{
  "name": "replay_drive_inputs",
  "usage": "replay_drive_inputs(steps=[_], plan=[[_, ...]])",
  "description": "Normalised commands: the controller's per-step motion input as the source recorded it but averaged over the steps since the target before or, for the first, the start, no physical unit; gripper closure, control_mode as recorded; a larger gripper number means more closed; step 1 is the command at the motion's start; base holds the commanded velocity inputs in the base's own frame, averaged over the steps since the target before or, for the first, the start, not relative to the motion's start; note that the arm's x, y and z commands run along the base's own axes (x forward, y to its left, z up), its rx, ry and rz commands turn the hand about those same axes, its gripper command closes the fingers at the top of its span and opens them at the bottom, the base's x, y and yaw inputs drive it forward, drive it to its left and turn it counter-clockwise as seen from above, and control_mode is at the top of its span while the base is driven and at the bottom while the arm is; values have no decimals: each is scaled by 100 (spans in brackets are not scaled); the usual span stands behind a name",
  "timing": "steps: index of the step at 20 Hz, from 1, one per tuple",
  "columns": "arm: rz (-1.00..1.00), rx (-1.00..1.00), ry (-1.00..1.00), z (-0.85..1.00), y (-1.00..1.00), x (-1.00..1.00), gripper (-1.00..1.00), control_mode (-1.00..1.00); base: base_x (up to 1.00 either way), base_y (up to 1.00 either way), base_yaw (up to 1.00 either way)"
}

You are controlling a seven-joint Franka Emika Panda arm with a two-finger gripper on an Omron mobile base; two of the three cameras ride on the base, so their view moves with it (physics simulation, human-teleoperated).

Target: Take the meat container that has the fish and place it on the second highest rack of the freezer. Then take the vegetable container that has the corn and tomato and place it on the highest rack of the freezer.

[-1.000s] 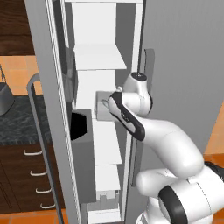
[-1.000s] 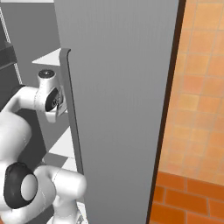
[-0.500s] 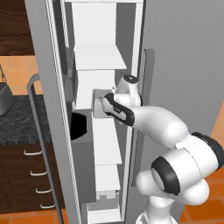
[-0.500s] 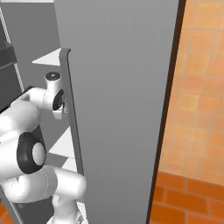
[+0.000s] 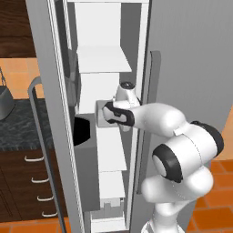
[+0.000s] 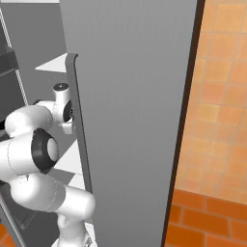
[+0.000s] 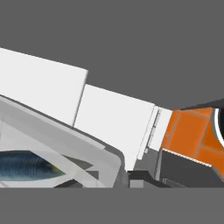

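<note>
Inside the freezer (image 5: 104,91), the arm reaches a middle shelf.
Fish (image 7: 26,165) lies in the tub (image 7: 94,151) at seven o'clock; pincer grip cannot be told.

The freezer (image 5: 113,136) opening is narrow, hemmed by its open door (image 5: 50,113) and bar handle (image 5: 152,91).

Orange brick wall (image 6: 217,111) on the right side. Orange tile floor (image 5: 214,205) down below. Dark wood cabinets (image 5: 18,182) with pale curved handles (image 5: 34,158) on the left. Dark speckled counter (image 5: 18,125) above them, with a grey pot (image 5: 4,100).
</note>
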Motion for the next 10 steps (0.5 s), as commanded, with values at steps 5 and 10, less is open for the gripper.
replay_drive_inputs(steps=[5, 10], plan=[[0, -1, 0, -3, 5, 49, 100, -100, 0, 0, 0], [0, 0, 2, -20, 11, 39, 100, -100, 0, 0, 0]])
